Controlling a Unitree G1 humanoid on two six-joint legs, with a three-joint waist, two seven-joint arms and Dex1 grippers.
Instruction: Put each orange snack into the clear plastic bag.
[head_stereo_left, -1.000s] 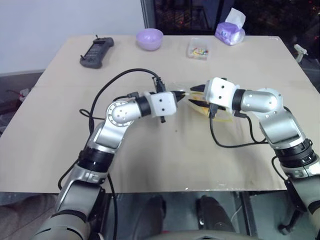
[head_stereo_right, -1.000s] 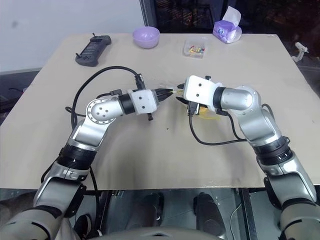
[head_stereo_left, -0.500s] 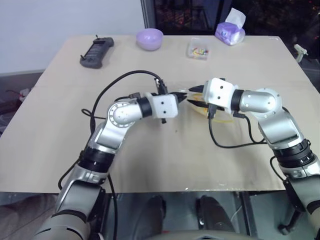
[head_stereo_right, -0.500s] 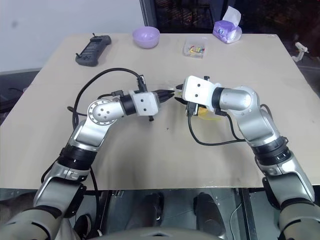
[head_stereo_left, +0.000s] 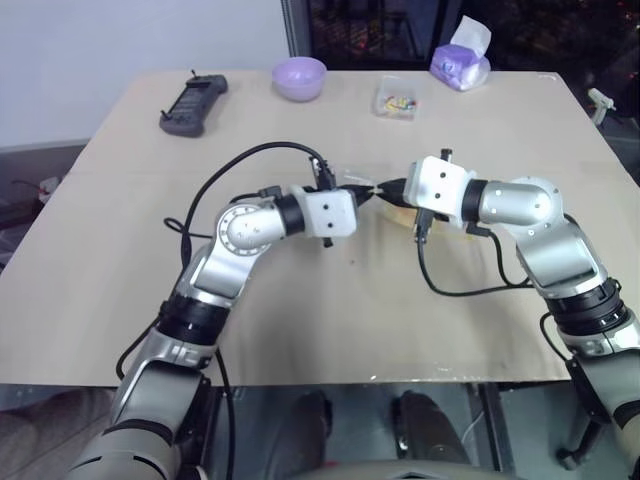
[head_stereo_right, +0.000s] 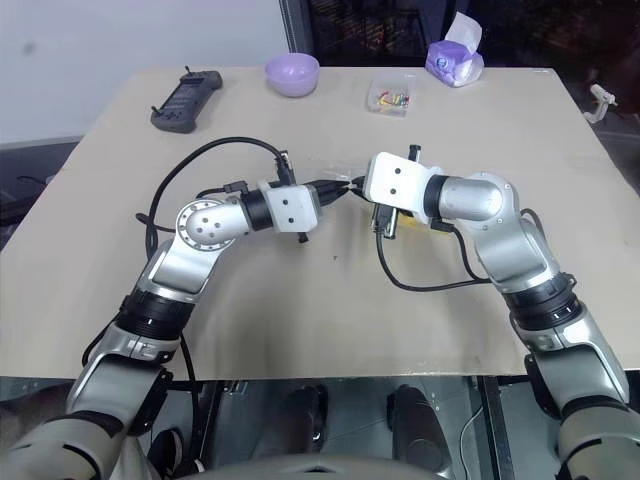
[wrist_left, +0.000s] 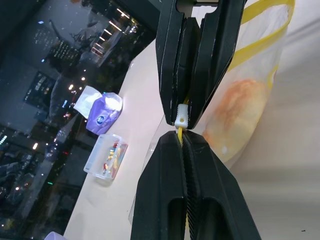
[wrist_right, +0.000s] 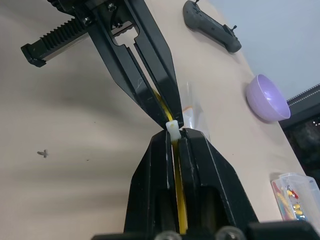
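The clear plastic bag hangs over the middle of the table with its yellow seal strip stretched between my two grippers. An orange snack shows through the film, inside the bag. My left gripper is shut on the strip from the left. My right gripper is shut on the same strip from the right, tip to tip with the left one. A small white zip slider sits on the strip between the two sets of fingertips. Most of the bag is hidden behind my right hand in the head views.
At the table's far edge stand a lilac bowl, a small clear box of colourful bits and a purple tissue pack. A black controller lies at the far left. Cables loop from both wrists over the tabletop.
My right gripper's fingers have closed on the bag's yellow seal strip. Both arms have kept their places, and the left gripper stays shut.
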